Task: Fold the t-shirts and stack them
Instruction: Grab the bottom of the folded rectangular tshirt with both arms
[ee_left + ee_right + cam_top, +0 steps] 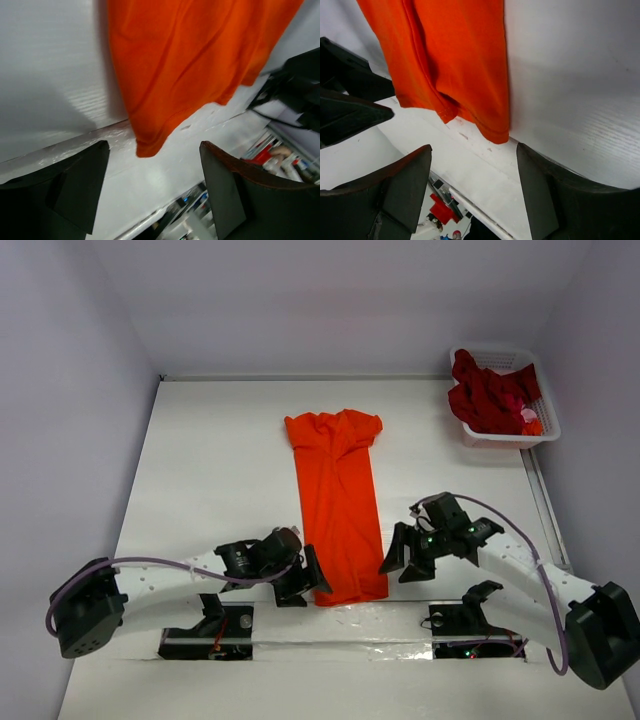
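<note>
The orange t-shirt lies flat mid-table as a long narrow strip, collar far, near hem close to the arm bases. Darker red t-shirts sit heaped in the white basket at the far right. The left gripper and right gripper flank the hem, one just beside each corner, fingers spread and grasping nothing. The step looks like folding hem toward collar — each gripper should pinch every layer at its corner, then both lift and carry evenly.
</note>
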Controlling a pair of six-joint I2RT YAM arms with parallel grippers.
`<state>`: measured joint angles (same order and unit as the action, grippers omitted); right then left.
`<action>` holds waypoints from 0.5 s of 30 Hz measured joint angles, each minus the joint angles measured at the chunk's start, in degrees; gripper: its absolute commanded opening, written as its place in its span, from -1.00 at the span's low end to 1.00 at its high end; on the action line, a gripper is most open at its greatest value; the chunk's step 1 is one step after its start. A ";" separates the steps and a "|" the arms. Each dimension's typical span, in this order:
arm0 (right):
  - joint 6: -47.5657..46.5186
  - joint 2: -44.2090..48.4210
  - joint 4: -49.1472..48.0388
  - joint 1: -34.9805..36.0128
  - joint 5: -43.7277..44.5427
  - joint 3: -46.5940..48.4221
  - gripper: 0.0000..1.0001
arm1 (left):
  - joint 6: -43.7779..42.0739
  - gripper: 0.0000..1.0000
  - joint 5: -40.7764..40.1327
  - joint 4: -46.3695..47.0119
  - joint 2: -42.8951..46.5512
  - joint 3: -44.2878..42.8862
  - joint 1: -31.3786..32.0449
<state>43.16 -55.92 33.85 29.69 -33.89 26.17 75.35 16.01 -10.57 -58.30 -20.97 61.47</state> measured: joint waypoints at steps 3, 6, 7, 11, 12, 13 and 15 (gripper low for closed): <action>0.15 -0.66 -1.77 0.00 0.44 -0.81 0.45 | 3.65 0.36 -4.09 1.01 3.52 0.13 0.00; 0.13 -2.12 -3.30 0.00 0.44 -0.94 0.42 | 6.82 0.35 -7.32 2.19 8.20 1.05 0.00; 0.09 -2.71 -3.85 0.00 0.44 -0.96 0.41 | 7.34 0.35 -7.69 2.40 9.51 1.49 0.00; -0.26 -4.72 -5.16 0.00 0.42 -0.94 0.39 | 9.29 0.33 -8.61 2.38 10.14 2.82 0.09; -0.31 -5.11 -5.33 0.00 0.42 -0.94 0.39 | 9.46 0.33 -8.76 1.86 9.88 2.82 0.24; -0.33 -5.53 -5.49 0.00 0.42 -0.94 0.39 | 9.53 0.33 -8.81 1.40 9.62 2.82 0.37; -0.33 -5.86 -5.40 0.00 0.44 -0.83 0.39 | 9.55 0.33 -8.98 -0.31 9.25 2.56 0.48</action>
<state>42.83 -61.78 28.45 29.69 -33.45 25.34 84.90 7.03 -10.87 -49.06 -18.41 61.95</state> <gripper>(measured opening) 0.699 0.666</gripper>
